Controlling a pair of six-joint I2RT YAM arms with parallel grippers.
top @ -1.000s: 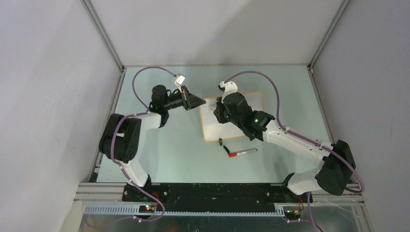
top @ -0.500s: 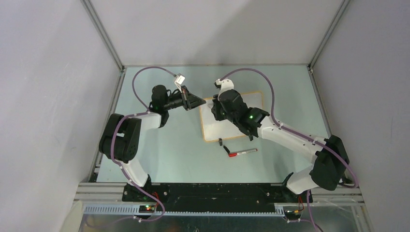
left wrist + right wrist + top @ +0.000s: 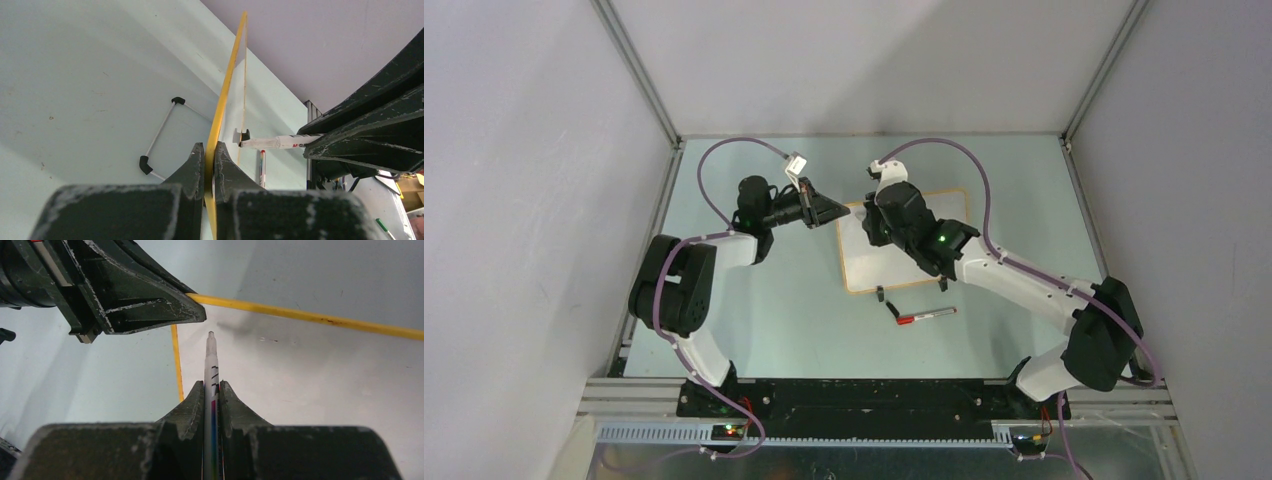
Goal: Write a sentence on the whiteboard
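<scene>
Whiteboard (image 3: 879,268) edge inside left gripper (image 3: 210,150), right gripper (image 3: 211,387) with marker (image 3: 211,355) near corner.

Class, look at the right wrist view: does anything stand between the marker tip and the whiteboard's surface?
Nothing visible does. The marker in the right gripper points at bare whiteboard. The left gripper clamps the board's frame just beside the tip, not under it.

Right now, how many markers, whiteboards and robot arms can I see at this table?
Markers: 2 (held marker, loose marker)
Whiteboard: 1
Robot arms: 2 (left arm, right arm)
Total: 5
</scene>
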